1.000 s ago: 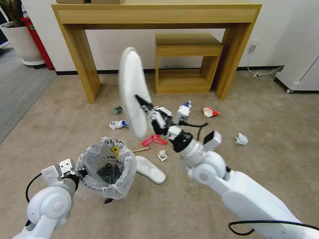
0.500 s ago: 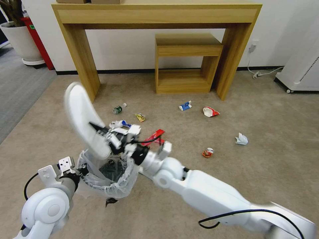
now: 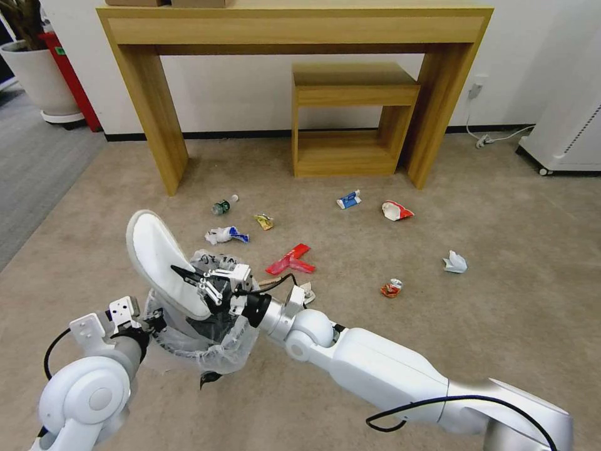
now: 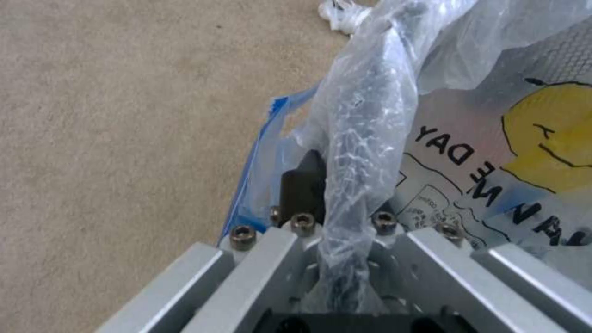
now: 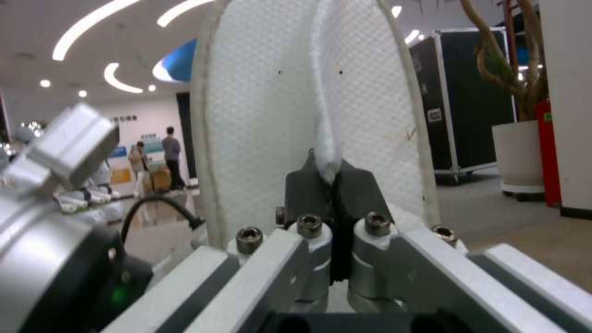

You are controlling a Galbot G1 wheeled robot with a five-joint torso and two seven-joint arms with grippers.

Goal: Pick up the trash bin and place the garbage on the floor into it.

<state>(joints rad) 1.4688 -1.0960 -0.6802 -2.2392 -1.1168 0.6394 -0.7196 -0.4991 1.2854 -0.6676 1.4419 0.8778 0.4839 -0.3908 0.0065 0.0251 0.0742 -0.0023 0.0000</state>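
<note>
As the left gripper clamps the trash bin rim at lower left, the right gripper grips a white slipper above it.

Crinkly, glossy clear plastic lines the trash bin; the slipper is white waffle-textured cloth; the floor is matt short-pile carpet; the desk smooth pale wood
</note>
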